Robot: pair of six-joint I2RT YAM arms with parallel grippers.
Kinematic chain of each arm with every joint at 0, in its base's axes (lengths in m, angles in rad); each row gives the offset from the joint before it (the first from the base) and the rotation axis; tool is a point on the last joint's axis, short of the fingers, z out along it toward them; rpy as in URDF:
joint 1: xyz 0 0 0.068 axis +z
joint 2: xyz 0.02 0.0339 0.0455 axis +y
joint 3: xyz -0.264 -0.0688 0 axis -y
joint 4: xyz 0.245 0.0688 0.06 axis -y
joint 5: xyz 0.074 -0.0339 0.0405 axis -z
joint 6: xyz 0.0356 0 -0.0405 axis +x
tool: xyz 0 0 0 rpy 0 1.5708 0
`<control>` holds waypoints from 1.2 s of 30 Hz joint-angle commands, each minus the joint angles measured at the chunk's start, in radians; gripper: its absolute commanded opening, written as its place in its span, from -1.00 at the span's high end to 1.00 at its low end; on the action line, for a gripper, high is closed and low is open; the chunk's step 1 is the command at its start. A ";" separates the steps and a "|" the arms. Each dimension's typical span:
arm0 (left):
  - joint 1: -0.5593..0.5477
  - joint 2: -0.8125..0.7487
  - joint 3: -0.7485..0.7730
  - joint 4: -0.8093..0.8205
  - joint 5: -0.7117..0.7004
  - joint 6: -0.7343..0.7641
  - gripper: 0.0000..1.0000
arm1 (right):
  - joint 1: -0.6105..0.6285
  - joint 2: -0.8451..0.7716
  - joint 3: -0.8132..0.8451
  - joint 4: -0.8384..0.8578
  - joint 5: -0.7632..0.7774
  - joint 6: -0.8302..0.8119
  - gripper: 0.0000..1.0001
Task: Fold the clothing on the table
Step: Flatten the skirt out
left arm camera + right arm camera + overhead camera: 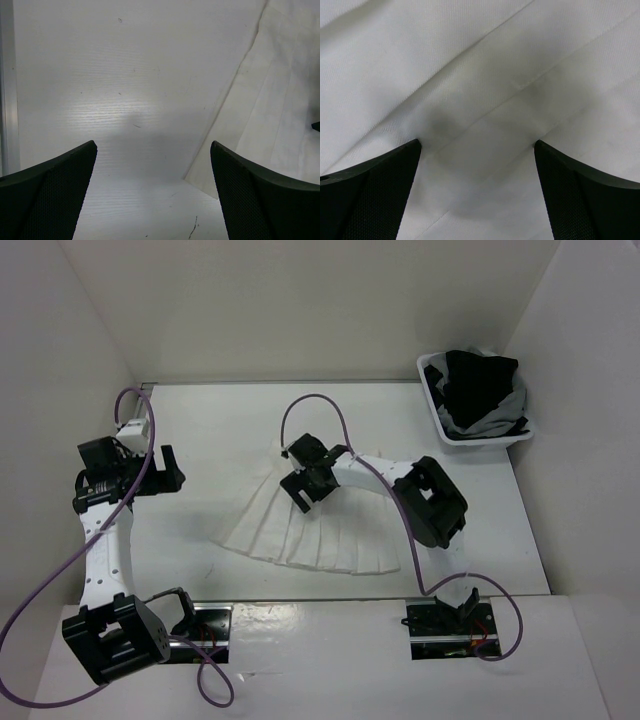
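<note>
The clothing [312,538], a white pleated skirt, lies fanned out flat in the middle of the table [220,425], with its narrow end toward the back. My right gripper [303,486] is open over the skirt's upper left part. In the right wrist view the pleated cloth [485,75] fills the frame, and the right gripper [477,142] has its tips down at the fabric with nothing clamped. My left gripper [166,472] hangs open over bare table, left of the skirt. In the left wrist view the left gripper [153,143] is empty, and the skirt's edge [280,100] shows at the right.
A white basket [482,440] with black and grey garments [480,385] stands at the back right corner. White walls close the table in at the left, back and right. A metal rail [7,100] runs along the table's left edge. Both arm bases sit at the near edge.
</note>
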 commanded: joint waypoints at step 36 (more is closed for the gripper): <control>-0.328 0.479 0.350 -0.031 0.158 0.072 -0.97 | -0.260 -0.432 -0.045 -0.147 -0.213 -0.294 -0.87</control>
